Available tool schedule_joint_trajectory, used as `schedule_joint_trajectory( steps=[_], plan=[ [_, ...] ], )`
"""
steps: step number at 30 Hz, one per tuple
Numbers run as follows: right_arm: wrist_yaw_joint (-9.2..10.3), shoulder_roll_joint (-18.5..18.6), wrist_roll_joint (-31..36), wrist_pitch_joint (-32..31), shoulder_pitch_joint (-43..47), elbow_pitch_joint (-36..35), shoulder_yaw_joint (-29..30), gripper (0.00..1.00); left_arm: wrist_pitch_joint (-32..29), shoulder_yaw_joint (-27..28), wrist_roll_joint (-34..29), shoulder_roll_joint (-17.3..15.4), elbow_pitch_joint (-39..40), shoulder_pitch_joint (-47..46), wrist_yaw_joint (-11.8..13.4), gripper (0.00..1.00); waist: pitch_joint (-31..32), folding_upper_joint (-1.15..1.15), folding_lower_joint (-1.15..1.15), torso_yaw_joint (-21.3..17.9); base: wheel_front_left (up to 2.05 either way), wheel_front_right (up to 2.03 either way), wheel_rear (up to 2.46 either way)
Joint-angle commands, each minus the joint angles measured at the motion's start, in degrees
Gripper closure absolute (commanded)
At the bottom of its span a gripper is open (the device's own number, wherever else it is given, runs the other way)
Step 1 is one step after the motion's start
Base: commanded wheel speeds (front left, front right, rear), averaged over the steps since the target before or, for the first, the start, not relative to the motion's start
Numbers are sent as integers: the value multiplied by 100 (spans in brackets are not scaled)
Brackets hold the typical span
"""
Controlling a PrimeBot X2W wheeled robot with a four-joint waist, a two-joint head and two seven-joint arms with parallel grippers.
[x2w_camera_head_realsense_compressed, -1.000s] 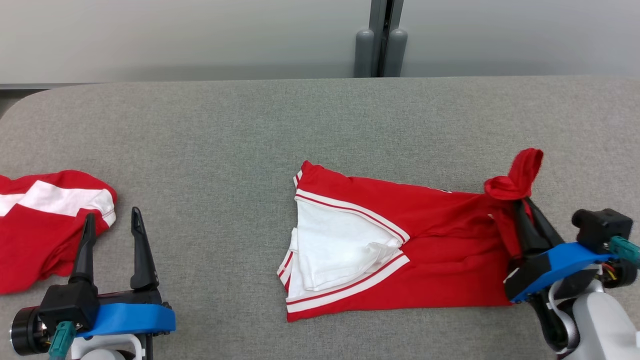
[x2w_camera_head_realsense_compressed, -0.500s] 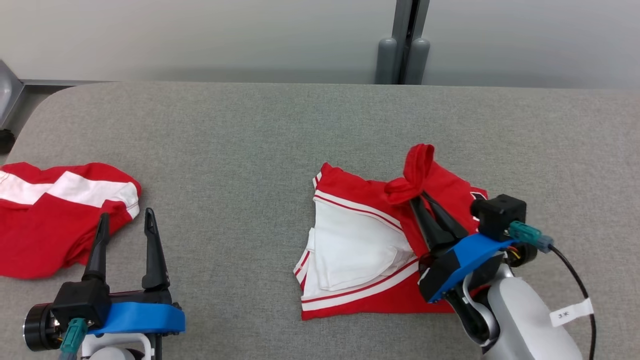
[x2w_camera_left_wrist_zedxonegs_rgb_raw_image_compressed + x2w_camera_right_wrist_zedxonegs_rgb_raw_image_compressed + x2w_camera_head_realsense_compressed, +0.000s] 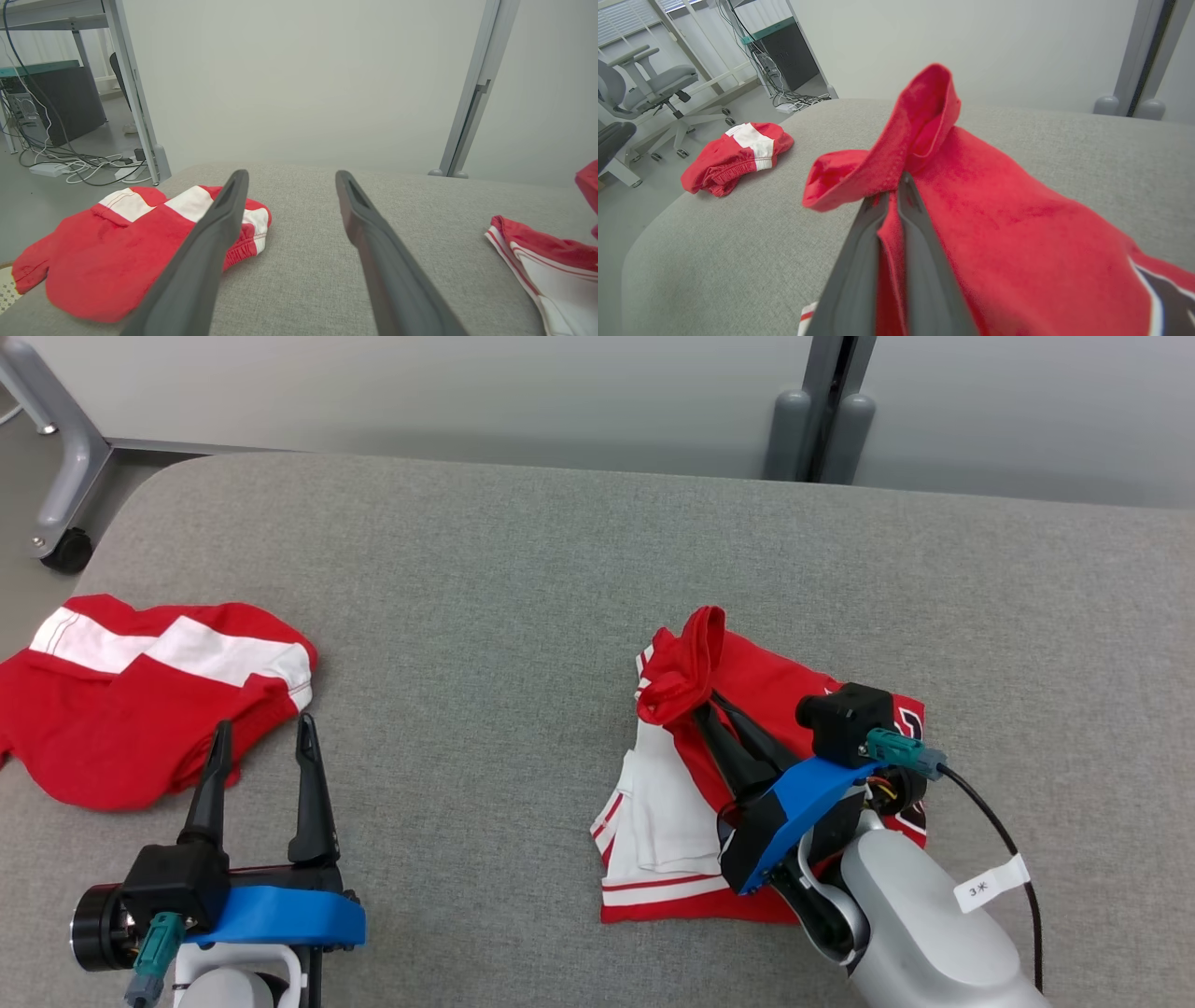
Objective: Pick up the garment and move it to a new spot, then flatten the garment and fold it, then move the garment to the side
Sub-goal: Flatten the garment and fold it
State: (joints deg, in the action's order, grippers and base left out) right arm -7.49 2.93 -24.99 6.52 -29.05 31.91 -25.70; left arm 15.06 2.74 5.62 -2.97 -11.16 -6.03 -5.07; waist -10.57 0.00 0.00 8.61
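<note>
Red jersey garment (image 3: 775, 683), centre-right of the head view on the table (image 3: 485, 597): soft, limp, light. Right gripper (image 3: 707, 714) pinches its bunched edge. Left gripper (image 3: 262, 726), lower left, spread and empty. Best hold: hems.

Matt red cloth garment (image 3: 784, 677) on coarse grey woven table (image 3: 467, 569); matt dark plastic fingers (image 3: 311, 803)

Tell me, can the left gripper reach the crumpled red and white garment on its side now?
Probably yes: the left gripper stands open and empty at the edge of the crumpled garment, with nothing between them.
</note>
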Motion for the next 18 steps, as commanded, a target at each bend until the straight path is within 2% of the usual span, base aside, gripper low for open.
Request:
schedule_joint_trajectory(
  steps=[1,2,3,4,5,12,18],
  plan=[
    [-1,1,-88,51,-89,117,-70,100,15,-37,38,11,-9,-84,24,0,-22,0,0,38,0,0,0],
    [-1,1,-113,70,-123,209,-120,89,15,-52,43,12,-11,-81,41,0,-27,0,0,48,0,0,0],
    [-1,1,-113,70,-123,209,-120,89,15,-52,43,12,-11,-81,41,0,-27,0,0,48,0,0,0],
    [-1,-1,-144,98,-151,274,-171,51,15,-55,56,12,-13,-79,45,0,-32,0,0,54,0,0,0],
    [-1,0,-179,143,-175,341,-208,0,15,-60,70,12,-13,-76,54,0,-35,0,0,55,0,0,0],
    [-1,6,-63,556,-350,529,-228,0,15,-10,63,12,-8,-15,83,0,23,0,0,-155,0,0,0],
    [-1,394,235,781,-211,195,168,0,15,38,-2,12,31,5,73,0,121,0,0,-408,0,0,0]
  ],
)
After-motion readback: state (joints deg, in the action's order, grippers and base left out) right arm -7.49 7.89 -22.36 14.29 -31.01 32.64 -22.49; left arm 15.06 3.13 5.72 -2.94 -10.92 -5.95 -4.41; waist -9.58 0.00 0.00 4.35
